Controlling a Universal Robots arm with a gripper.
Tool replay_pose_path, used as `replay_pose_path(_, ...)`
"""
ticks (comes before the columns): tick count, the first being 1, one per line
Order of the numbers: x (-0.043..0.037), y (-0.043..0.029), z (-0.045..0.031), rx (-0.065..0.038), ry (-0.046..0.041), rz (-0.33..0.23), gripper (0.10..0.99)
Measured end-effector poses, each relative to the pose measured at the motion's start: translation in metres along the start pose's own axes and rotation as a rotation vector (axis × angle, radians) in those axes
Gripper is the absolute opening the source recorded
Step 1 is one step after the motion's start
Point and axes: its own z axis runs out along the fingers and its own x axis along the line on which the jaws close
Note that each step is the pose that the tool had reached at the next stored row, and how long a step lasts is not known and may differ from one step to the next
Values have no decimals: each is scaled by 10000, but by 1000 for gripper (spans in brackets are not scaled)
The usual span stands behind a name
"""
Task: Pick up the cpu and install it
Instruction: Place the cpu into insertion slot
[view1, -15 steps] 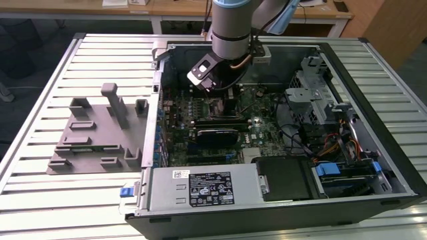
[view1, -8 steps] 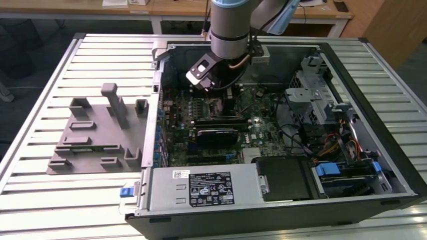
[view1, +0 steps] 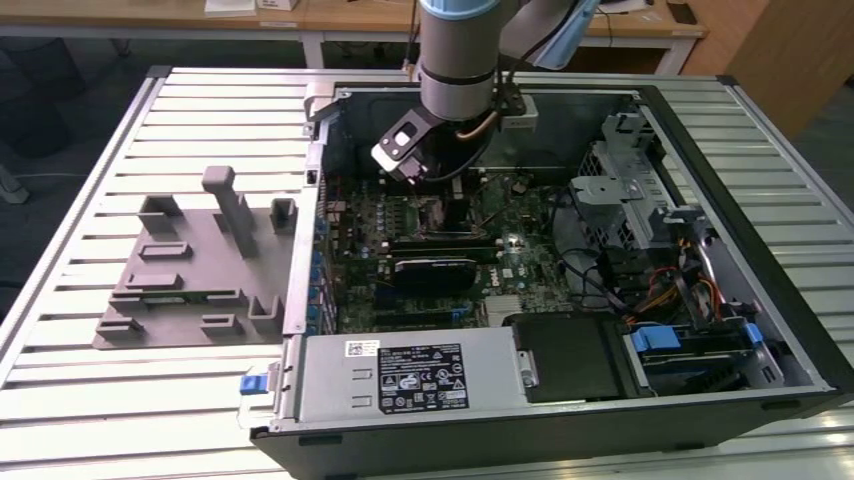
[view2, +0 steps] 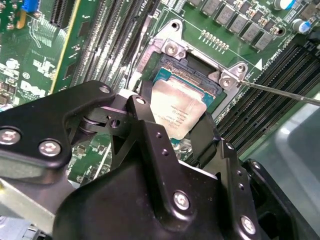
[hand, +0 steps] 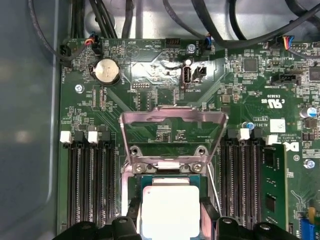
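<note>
gripper (view2: 175, 119): jaws drawn in on the cpu, with one black finger (view2: 202, 142) against each of two opposite edges; it grips nothing else.
cpu (hand: 170, 210): silver top up and level, between the two fingers in both wrist views. It is in or just over the socket; whether it is fully seated cannot be told.
socket (hand: 165, 169): near the middle of the motherboard, with banks of memory slots (hand: 90, 185) on either side.
load plate (hand: 172, 117): swung up and open, hinged at the socket's edge, clear of the cpu.
lever (view2: 280, 93): thin metal rod slanting away from a socket corner.
motherboard (hand: 150, 95): green, flat on the case floor, with a coin battery (hand: 106, 71) near one corner.
arm (view1: 461, 50): reaches down into the case, over the board's middle.
case (view1: 534, 435): open, lying on its side on the slatted table (view1: 80, 150), toward the edge at the exterior view's right.
fixture plate (view1: 187, 290): grey, on the table just beside the case, at the exterior view's left.
</note>
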Motion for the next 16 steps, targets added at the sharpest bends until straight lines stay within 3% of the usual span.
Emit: replay_pose_path(16,49,-62,61,5,-8,126,545)
